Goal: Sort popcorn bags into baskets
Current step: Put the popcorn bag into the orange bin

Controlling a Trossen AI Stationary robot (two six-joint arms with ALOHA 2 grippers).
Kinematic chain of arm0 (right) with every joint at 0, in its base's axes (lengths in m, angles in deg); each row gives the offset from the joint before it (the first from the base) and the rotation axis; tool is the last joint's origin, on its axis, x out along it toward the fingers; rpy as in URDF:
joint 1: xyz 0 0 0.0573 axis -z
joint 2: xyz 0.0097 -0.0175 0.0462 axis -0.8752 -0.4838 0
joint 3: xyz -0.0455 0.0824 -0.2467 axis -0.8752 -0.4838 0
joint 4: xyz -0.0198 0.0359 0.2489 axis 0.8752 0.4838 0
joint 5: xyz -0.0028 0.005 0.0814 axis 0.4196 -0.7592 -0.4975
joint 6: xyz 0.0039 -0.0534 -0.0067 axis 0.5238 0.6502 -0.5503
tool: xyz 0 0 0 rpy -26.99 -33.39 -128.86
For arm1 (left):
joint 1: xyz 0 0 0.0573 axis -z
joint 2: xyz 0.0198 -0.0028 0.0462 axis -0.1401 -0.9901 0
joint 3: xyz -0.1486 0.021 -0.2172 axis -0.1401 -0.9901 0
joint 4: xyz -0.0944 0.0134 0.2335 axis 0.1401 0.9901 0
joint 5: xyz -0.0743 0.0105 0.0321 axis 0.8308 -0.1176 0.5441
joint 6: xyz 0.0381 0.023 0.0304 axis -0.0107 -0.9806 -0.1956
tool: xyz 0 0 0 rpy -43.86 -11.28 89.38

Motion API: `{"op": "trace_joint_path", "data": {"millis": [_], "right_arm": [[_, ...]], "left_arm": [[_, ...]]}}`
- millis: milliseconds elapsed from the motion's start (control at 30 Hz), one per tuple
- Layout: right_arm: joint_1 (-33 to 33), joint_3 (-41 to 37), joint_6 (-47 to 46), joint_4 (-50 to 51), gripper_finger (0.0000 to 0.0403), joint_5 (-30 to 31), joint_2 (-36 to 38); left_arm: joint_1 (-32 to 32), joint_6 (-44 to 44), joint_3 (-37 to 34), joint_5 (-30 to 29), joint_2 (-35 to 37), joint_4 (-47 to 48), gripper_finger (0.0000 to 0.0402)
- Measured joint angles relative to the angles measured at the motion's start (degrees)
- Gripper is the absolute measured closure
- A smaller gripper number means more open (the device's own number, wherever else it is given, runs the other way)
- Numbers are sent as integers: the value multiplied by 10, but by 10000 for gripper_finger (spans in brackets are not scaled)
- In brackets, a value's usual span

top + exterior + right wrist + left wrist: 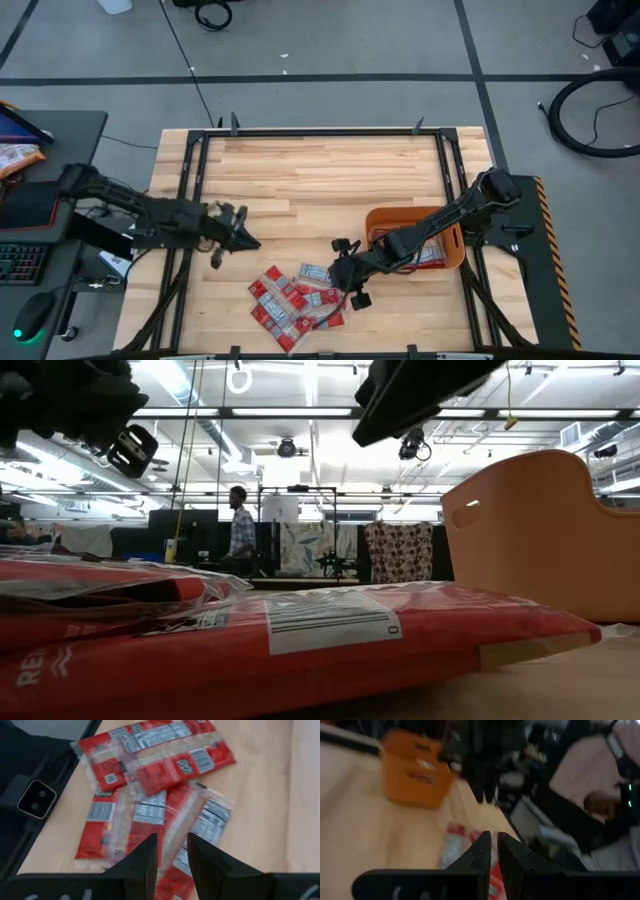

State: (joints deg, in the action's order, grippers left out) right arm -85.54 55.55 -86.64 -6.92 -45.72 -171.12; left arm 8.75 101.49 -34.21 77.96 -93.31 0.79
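Right end effector [169,851] slightly open, empty, above the popcorn bags [155,795]; left end effector [493,851] nearly closed, empty.

A light wooden tabletop [320,180], made of long planks and edged by a dark metal frame, fills the middle of the high view. Its upper half is bare wood. An orange tub [452,255] sits on it at the right of centre, near the right frame rail, with a red packet or two lying inside. A loose pile of red popcorn bags [290,298] with white labels lies on the wood at lower centre, overlapping one another, close to the bottom edge and apart from the tub.
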Motion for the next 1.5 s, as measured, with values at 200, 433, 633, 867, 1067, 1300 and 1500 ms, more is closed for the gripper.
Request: {"op": "trace_joint_path", "data": {"millis": [200, 433, 633, 867, 1067, 1300, 1500], "right_arm": [[-19, 0, -15, -4, 294, 1, -13], [-42, 0, -7, -14, 294, 30, -30], [-63, 0, -9, -32, 294, 77, -34], [-75, 0, -45, -24, 294, 169, -35], [-83, 0, -44, -32, 294, 244, -35], [-86, 0, -41, -35, 294, 236, -35], [-85, 0, -36, -37, 294, 233, -35]], "left_arm": [[96, -16, 76, -4, -168, -4, 365], [203, 17, 177, -126, -346, -2, 322], [268, 17, 297, -250, -471, 92, 240], [294, 104, 478, -334, -597, 290, 201], [294, 152, 614, -300, -688, 448, 201], [298, 145, 658, -234, -727, 546, 201], [290, 117, 638, -324, -754, 549, 201]]}}
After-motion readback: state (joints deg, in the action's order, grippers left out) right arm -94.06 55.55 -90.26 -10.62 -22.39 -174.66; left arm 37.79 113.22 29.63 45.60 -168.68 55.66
